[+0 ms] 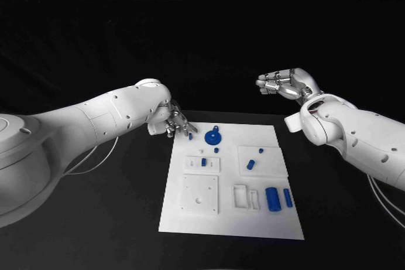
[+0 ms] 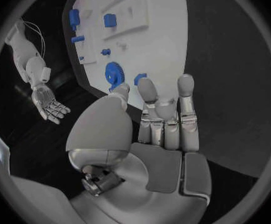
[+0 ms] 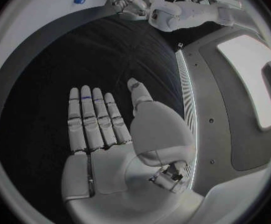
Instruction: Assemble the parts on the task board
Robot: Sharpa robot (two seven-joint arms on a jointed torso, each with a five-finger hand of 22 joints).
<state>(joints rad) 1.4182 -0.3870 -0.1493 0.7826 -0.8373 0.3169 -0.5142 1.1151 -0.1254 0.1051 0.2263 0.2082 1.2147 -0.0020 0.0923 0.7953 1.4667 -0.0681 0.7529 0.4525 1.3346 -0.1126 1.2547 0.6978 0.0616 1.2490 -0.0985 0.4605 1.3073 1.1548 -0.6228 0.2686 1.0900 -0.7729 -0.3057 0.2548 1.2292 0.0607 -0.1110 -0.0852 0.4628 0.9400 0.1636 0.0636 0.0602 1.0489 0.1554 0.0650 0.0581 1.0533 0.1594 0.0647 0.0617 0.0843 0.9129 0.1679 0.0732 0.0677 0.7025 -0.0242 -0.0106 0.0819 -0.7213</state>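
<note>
The white task board (image 1: 227, 223) lies in the middle of the black table. A blue gear (image 1: 213, 135) sits near its far left corner, with a small blue peg (image 1: 191, 136) beside it. My left hand (image 1: 175, 125) hovers over that corner, fingers bent and empty; in the left wrist view its fingertips (image 2: 185, 82) point at the gear (image 2: 115, 74) and the peg (image 2: 140, 78). More blue parts lie on the board: a block (image 1: 250, 163), a small piece (image 1: 204, 161) and two cylinders (image 1: 273, 198) near the front right. My right hand (image 1: 285, 82) is raised beyond the far right corner, palm (image 3: 120, 134) bare.
White raised plates (image 1: 201, 194) and a slotted frame (image 1: 244, 197) sit on the near half of the board. Bare black table surrounds the board (image 2: 163, 40) on all sides. The right hand (image 2: 50, 104) is well away from the left one.
</note>
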